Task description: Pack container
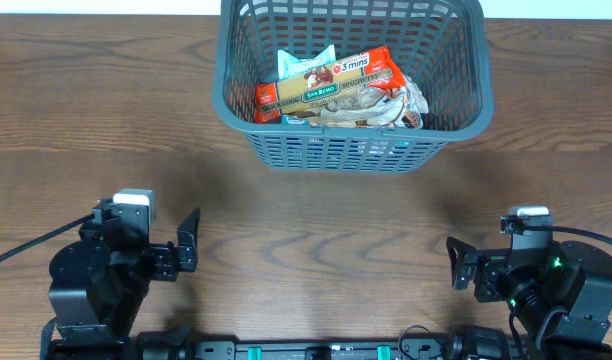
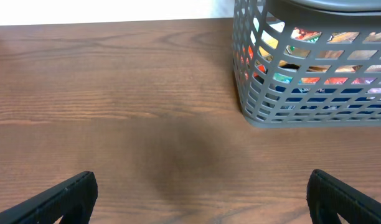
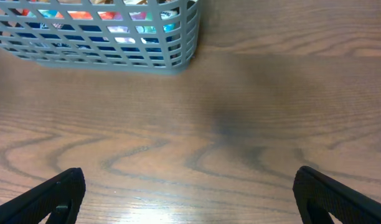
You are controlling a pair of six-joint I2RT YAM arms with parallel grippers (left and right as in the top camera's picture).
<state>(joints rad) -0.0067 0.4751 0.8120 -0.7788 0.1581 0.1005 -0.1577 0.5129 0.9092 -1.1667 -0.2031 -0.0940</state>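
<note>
Found the basket (image 1: 326,150) upright at the far middle of the table (image 1: 316,250). Counted several packets (image 1: 386,105) heaped inside it, with a red-and-green pasta bag (image 1: 331,88) on top and a pale blue bag (image 1: 304,62) behind. Could not tell the exact number. Caught the same colours through the slotted wall from both wrist views.

Found the left gripper (image 2: 202,198) raised at the near left of the table, well apart from the basket. Noted its fingers (image 2: 66,198) spread wide over bare wood, holding nothing. Same for the right gripper (image 3: 190,196) at the near right: spread wide, nothing held, with the basket ahead and to its left.

Saw no loose packet on the wood in any view. Judged the packing as finished or very nearly so, with both grippers in a seemingly resting pose. Judged that the next move called for little, perhaps only holding off. Given another item from outside these views, reckoned on several steps: finding it first, closing on its narrow side, lifting it clear of the high rim, and letting go above the heap rather than against the wall.
</note>
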